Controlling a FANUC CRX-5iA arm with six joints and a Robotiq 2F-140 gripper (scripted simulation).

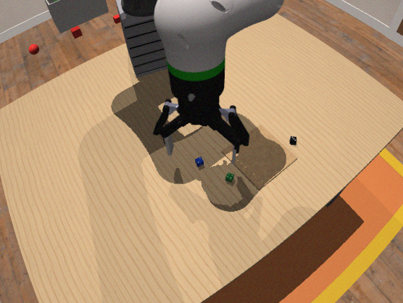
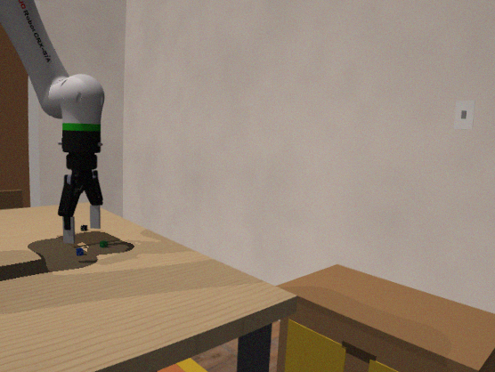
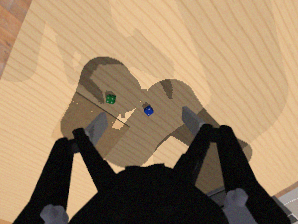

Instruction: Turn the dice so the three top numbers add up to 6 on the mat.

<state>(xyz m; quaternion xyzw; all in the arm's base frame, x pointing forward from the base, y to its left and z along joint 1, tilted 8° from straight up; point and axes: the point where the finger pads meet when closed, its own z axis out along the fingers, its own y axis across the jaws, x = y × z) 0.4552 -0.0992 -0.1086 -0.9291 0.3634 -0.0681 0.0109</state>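
The tool (image 1: pixel 201 152) hangs over the tabletop (image 1: pixel 72 145) with its jaws spread as wide as they go and nothing between them — two black linkages ending in flat grey pads (image 1: pixel 169 146). Above it sit a glossy black wrist, a green band and a rounded white arm (image 1: pixel 196 32).

The tabletop is pale wood with fine, close grain lines, crossed by broad soft shadows of the arm. On it lies the mat (image 1: pixel 275 159), a thin flat brown rectangle set at an angle, much of it in shadow.

None of the three dice is on the mat in the top view. The blue die (image 1: pixel 199 162), a small cube with pale pips, lies on bare wood between the two pads, at about 9 o'clock of the mat. The green die (image 1: pixel 230 177) lies just beside the mat's near edge, at about 8 o'clock of it. The black die (image 1: pixel 293 140) lies apart from the others, close by the mat's far corner at about 2 o'clock. Pip counts are too small to read.

In the wrist view the green die (image 3: pixel 111 99) and blue die (image 3: pixel 148 111) show between the pads, on shadowed wood.

From the side, the pad tips (image 2: pixel 68 236) hang low, close to the tabletop.
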